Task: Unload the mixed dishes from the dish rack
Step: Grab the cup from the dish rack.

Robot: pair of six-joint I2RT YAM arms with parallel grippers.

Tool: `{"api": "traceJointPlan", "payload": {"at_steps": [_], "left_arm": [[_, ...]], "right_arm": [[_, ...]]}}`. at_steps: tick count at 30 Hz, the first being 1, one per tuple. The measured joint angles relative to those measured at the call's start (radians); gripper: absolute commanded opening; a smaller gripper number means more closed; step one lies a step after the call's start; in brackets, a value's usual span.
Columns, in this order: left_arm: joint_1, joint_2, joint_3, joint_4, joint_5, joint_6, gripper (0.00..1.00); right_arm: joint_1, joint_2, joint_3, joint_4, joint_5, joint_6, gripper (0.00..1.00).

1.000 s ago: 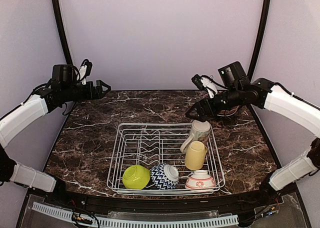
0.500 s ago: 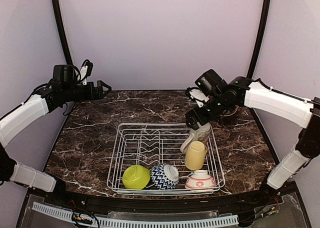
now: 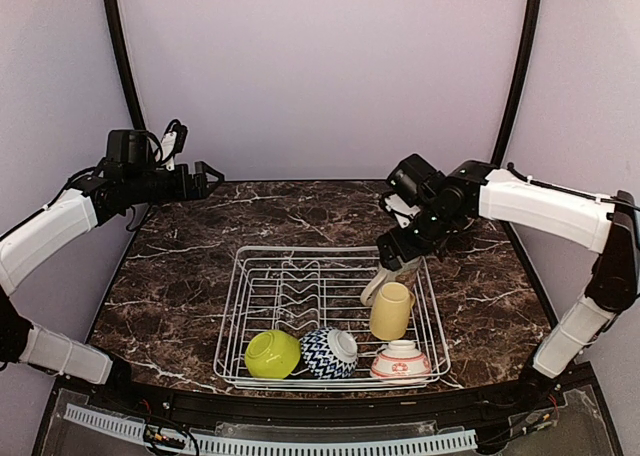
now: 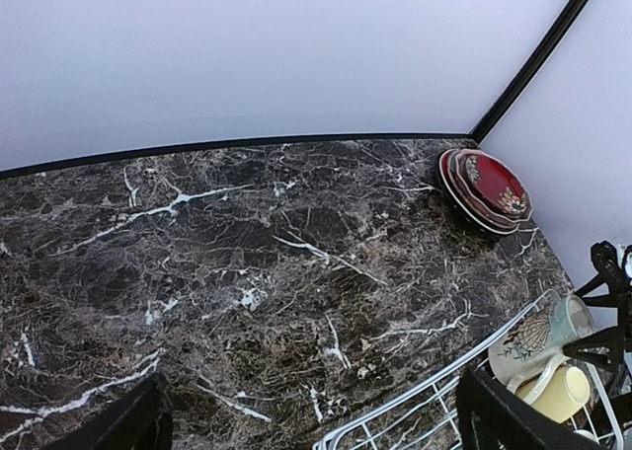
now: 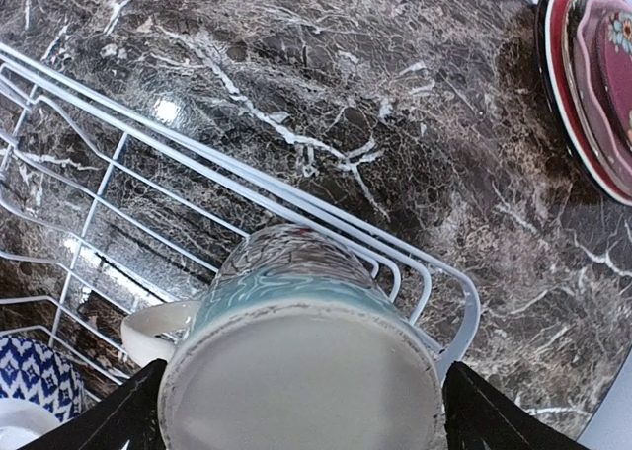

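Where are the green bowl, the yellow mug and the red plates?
lime bowl (image 3: 272,354): top external view, middle of the bowl.
yellow mug (image 3: 391,311): top external view, its side wall.
red plates (image 4: 486,187): left wrist view, the top plate's red face.
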Motion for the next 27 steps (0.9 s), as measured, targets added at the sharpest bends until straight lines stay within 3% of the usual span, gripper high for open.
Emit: {"api": "traceJointPlan", "payload": {"at_steps": [7, 11, 17, 20, 27], "left_arm": [[0.0, 0.001, 0.0, 0.0, 0.008, 0.0, 0.99], [0.0, 0.003, 0.0, 0.0, 0.009, 0.0, 0.99], [-0.005, 0.005, 0.0, 0.0, 0.01, 0.0, 0.99], [-0.006, 0.005, 0.0, 0.0, 0.012, 0.0, 0.99], [-0.007, 0.008, 0.0, -0.001, 0.011, 0.0, 0.99]], "right_arm": [[0.0, 0.003, -0.021, 0.024, -0.005, 0.106, 0.81], [0.0, -0.008, -0.046, 0.07, -0.009, 0.172, 0.94], [0.0, -0.008, -0.085, 0.112, -0.009, 0.256, 0.96], [0.007, -0.007, -0.089, 0.124, 0.0, 0.278, 0.91], [0.026, 0.0, -0.09, 0.135, 0.047, 0.308, 0.68]]}}
